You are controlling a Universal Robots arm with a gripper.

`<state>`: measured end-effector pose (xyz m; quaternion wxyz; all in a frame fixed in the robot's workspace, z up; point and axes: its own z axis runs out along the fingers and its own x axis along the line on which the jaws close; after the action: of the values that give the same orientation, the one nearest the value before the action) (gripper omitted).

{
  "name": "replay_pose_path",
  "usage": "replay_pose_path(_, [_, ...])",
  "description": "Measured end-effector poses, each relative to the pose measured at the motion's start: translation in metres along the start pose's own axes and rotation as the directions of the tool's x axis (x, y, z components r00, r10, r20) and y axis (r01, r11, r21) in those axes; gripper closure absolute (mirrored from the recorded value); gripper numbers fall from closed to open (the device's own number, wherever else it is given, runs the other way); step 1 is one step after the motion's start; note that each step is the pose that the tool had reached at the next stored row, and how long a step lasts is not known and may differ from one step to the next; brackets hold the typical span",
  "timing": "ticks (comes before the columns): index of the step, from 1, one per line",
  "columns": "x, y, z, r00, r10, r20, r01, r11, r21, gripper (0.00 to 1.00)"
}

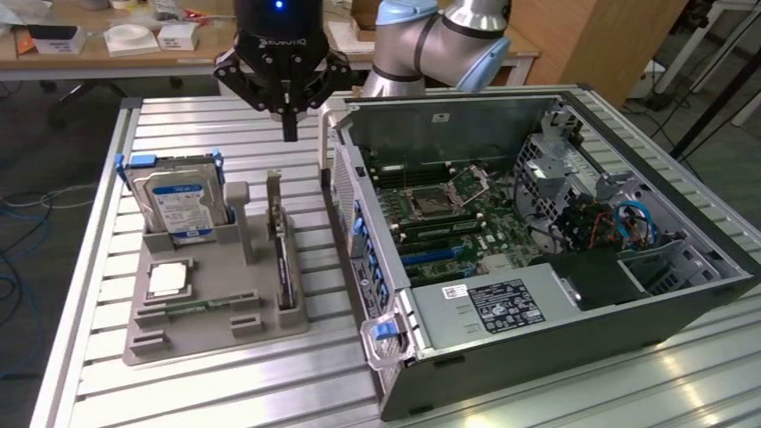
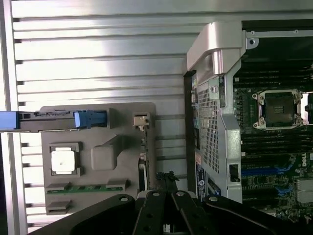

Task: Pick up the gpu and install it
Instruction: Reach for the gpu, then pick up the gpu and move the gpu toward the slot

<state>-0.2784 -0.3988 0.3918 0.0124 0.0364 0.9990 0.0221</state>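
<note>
Claw: black two-finger claw (image 1: 289,134) on a grey-and-blue robot arm (image 1: 458,40). Fingers pressed together to one point, pinching nothing. Tips point down. It hangs in the air above the grey moulded plastic tray (image 1: 220,337), on the tray's side that faces the computer case, clear of every part. Cannot tell whether it sits right over the card or just beside it.

Task item: the gpu (image 1: 282,254), a thin flat black expansion card. It stands on its long edge in a slot along the tray's case-facing side. Its silvery bracket end is at the tray's hard-drive end. It is below the claw, with open air between the two.

Other tray contents:
- Silver hard drive (image 1: 181,209) with blue-white label and blue side rails. Upright in the tray's corner away from the case.
- Square silver processor chip (image 1: 167,280). Flat in a recess mid-tray, on the hard drive's side.
- Narrow green memory stick (image 1: 196,307). On its long edge in the tray just beyond the chip, away from the hard drive.

Surroundings:
- Open black computer case (image 1: 559,352). Lies on its side just beside the tray, on the exterior view's right, with the green motherboard (image 1: 458,223) exposed.
- Ribbed aluminium table (image 1: 238,392). Carries both the tray and the case.
</note>
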Motion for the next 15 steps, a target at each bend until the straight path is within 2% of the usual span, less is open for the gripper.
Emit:
replay_pose_path(6, [0.0103,-0.0008,-0.0002,1.0000,0.000,0.0001,0.000,1.0000,-0.0001,0.89])
replay_pose_path(15, [0.0106,-0.0008,-0.0002,1.0000,0.000,0.0000,0.000,1.0000,-0.0001,0.89])
